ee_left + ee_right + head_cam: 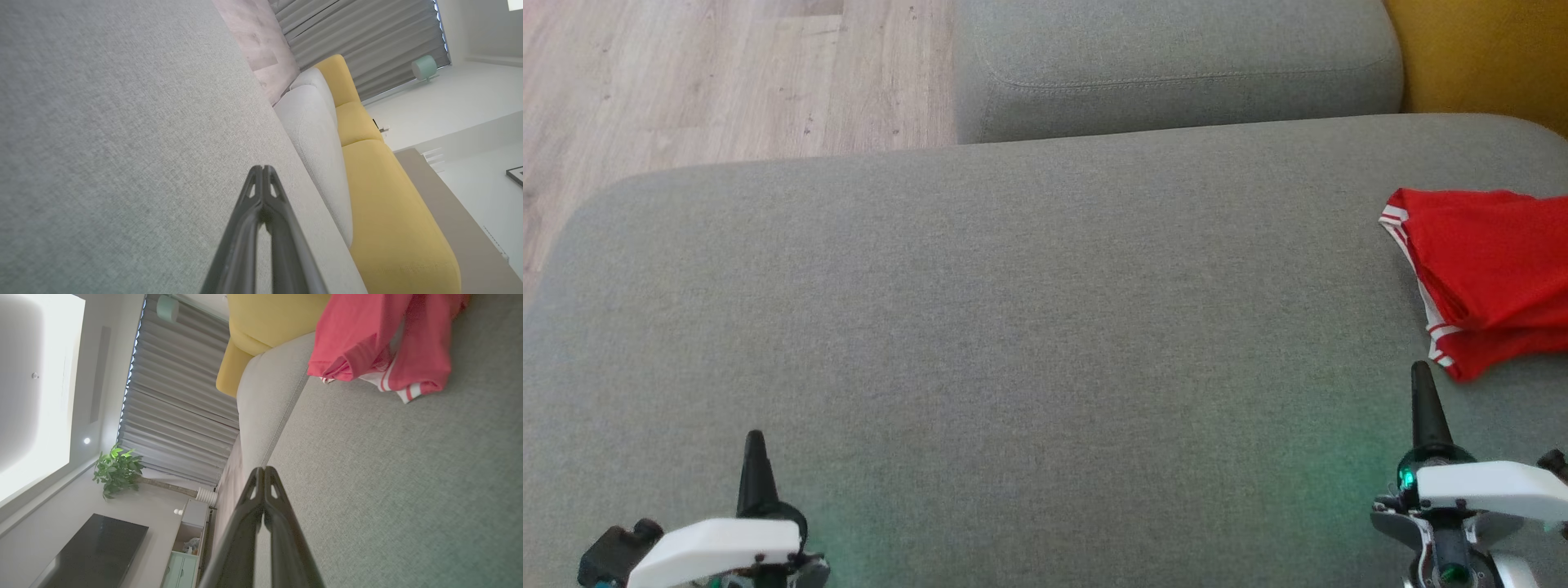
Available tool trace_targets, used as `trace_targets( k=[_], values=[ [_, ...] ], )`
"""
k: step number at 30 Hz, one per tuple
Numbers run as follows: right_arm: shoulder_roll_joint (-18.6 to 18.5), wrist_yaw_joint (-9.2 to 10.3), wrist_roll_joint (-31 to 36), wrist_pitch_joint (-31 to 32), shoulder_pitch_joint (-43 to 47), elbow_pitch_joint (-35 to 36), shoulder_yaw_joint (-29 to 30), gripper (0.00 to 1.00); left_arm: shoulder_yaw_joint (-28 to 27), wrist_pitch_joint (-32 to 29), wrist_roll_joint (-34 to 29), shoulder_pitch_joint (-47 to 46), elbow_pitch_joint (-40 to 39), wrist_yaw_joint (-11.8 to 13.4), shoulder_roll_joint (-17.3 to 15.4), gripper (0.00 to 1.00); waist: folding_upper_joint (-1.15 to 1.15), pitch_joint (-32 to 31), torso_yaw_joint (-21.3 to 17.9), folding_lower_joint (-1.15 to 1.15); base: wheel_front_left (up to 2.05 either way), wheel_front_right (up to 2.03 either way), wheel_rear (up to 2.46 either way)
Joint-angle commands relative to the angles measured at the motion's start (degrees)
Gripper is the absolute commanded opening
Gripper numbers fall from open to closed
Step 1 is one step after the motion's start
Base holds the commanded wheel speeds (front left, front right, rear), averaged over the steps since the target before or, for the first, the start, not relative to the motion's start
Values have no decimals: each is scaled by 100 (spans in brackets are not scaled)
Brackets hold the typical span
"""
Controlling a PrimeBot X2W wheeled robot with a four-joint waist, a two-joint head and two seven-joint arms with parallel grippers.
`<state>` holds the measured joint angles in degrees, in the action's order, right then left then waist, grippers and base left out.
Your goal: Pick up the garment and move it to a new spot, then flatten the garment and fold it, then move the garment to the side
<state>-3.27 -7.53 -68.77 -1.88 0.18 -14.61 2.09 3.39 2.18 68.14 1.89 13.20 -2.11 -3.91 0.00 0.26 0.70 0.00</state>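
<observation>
Folded red fabric garment w/ white-striped trim [1490, 269] lies at the far-right edge of the wide grey woven sofa cushion [1013, 327]. Left gripper [756, 441] is over the cushion's near-left, right gripper [1420, 371] near-right, just beside the garment. Both pinched closed, empty.

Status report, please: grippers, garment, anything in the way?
Left gripper and right gripper shut, empty. Red garment folded on grey cushion, beyond right gripper. Nothing between.
</observation>
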Motion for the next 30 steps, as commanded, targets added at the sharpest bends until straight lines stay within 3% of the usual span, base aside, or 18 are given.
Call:
trace_targets(
  k=[1,30],
  values=[
    [-113,3,-185,51,-281,169,-58,0,-218,-43,179,-322,-127,-71,-88,0,0,0,-3,0,0,0,0],
    [-110,4,-2040,547,-550,91,178,0,-638,-542,2117,-693,32,-443,-78,0,0,-6,-57,0,0,0,0]
  ],
)
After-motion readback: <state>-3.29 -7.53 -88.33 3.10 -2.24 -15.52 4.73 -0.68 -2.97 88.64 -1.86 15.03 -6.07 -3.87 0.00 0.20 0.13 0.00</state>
